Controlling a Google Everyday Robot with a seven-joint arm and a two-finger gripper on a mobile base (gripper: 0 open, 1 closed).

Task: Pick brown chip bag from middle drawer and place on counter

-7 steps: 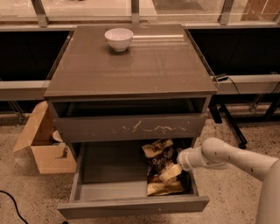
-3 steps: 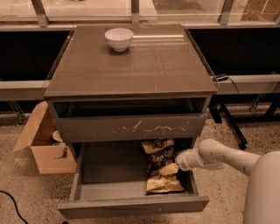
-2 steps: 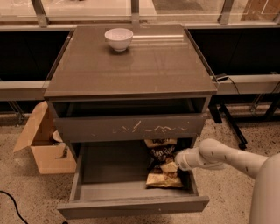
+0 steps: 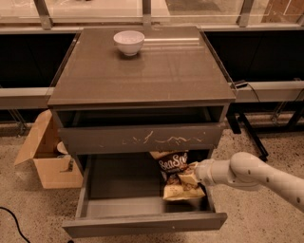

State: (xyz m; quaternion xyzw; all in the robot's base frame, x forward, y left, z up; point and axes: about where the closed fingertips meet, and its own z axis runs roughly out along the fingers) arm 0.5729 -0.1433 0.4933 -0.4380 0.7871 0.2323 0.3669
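Gripper (image 4: 189, 174), lower centre-right: clamped on crinkly dark-brown chip bag (image 4: 172, 165), inside open grey-brown middle drawer (image 4: 142, 224); glossy grey-brown counter (image 4: 152, 71) above.

A speckled floor (image 4: 266, 223) is being shown under a grey-brown cabinet (image 4: 142, 137). An open cardboard box (image 4: 47, 163) is being kept on the floor, just beside the cabinet's left side. A black cable (image 4: 10, 219) is being laid across the near left corner. Dark panels (image 4: 28, 57) are being seen behind, with grey rails (image 4: 23, 91) being run across them. Glass panes (image 4: 95, 7) with metal posts (image 4: 42, 12) are being lit along the top. The gripper (image 4: 190, 174) is being held inside the middle drawer (image 4: 118, 206), at its right side.
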